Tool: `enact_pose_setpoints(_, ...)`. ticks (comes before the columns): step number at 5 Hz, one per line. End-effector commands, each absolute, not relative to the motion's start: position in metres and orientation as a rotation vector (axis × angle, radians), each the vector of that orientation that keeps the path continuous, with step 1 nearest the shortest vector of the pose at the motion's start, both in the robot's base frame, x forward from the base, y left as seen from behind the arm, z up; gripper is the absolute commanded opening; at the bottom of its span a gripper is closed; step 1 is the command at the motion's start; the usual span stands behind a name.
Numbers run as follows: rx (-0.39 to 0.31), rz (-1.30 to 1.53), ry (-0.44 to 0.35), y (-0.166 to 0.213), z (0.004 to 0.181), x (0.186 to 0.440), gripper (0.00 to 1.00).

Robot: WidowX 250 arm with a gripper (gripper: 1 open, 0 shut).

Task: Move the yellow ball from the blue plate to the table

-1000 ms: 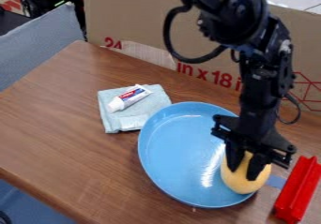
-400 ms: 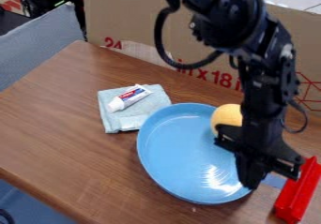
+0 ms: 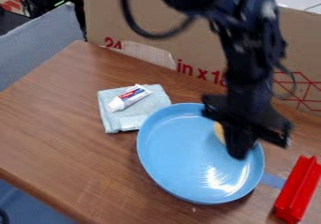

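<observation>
The blue plate [image 3: 174,151] lies on the brown table [image 3: 56,111] right of centre. My dark gripper [image 3: 239,150] hangs over the plate's right half, blurred by motion, with its fingers pointing down and together. A small patch of the yellow ball [image 3: 221,131] shows at the gripper's left side, over the plate's far right part. The rest of the ball is hidden behind the gripper. The blur keeps me from seeing whether the fingers touch the ball or whether it rests on the plate.
A pale folded cloth [image 3: 116,113] with a small white tube [image 3: 135,97] on it lies left of the plate. A red block [image 3: 298,186] stands at the right edge. A cardboard box [image 3: 150,26] lines the back. Bare wood stretches to the left.
The fingers closed at the plate's near right, where the ball had sat. The ball then showed near the plate's far rim. The gripper has now swung up and left, next to it.
</observation>
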State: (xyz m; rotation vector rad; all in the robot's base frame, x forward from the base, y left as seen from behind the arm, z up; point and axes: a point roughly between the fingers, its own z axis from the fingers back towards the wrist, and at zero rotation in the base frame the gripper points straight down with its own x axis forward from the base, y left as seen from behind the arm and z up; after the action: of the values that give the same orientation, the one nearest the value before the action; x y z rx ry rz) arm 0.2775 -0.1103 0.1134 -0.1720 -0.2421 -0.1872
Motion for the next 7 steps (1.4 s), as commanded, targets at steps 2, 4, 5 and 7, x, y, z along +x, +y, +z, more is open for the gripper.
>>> enact_pose_setpoints(2, -0.172, -0.077, -0.351, -0.038, 0.124, 0.269, 0.0)
enact_pose_setpoints(4, -0.205, -0.023, -0.362, -0.045, 0.19, 0.326, 0.0)
enact_pose_setpoints(5, -0.215, -0.027, -0.299, -0.065, 0.194, 0.343, 0.0)
enact_pose_setpoints(7, -0.215, -0.058, -0.147, -0.082, 0.16, 0.343, 1.0)
